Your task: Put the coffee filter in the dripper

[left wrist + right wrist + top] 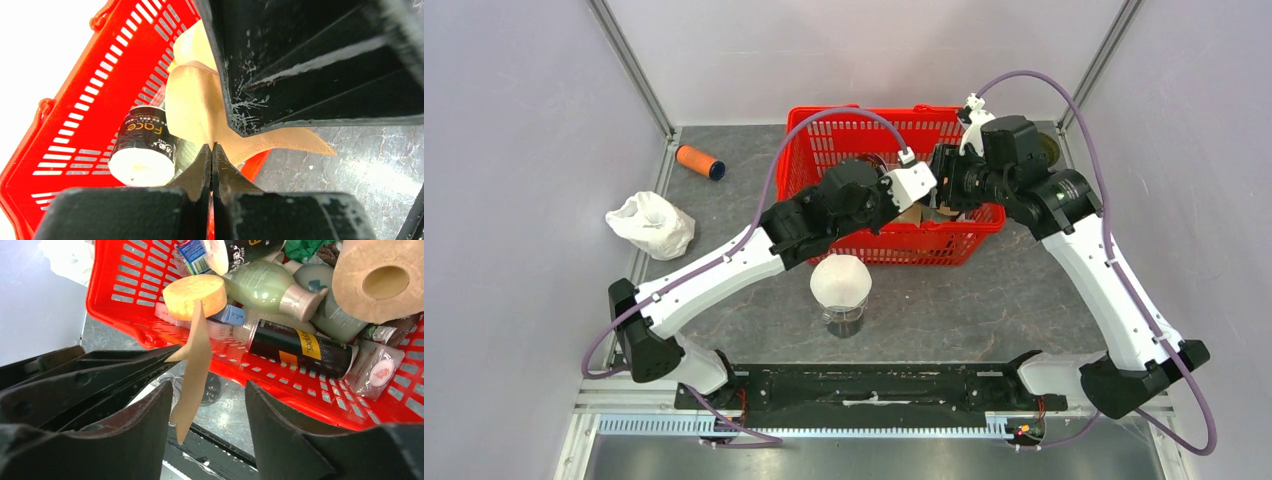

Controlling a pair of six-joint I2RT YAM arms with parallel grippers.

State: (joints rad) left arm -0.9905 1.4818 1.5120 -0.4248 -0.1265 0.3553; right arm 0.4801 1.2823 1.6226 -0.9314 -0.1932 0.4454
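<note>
A brown paper coffee filter [200,110] hangs over the front wall of the red basket [819,125], pinched at its lower edge by my shut left gripper [213,147]. In the top view that gripper [921,207] meets the right gripper [940,193] at the basket's front rim. The right wrist view shows the filter [192,370] edge-on between the fingers of my right gripper [208,387]. Its jaws stand apart, and the filter is close to the left finger [150,415]. The white dripper [840,281] sits on a glass carafe [842,320] in front of the basket.
The basket [125,300] holds a yellow sponge [195,295], green bottles [265,287], a black can [305,347] and a paper roll [382,277]. An orange cylinder [700,161] and a crumpled white bag [652,223] lie at the table's left.
</note>
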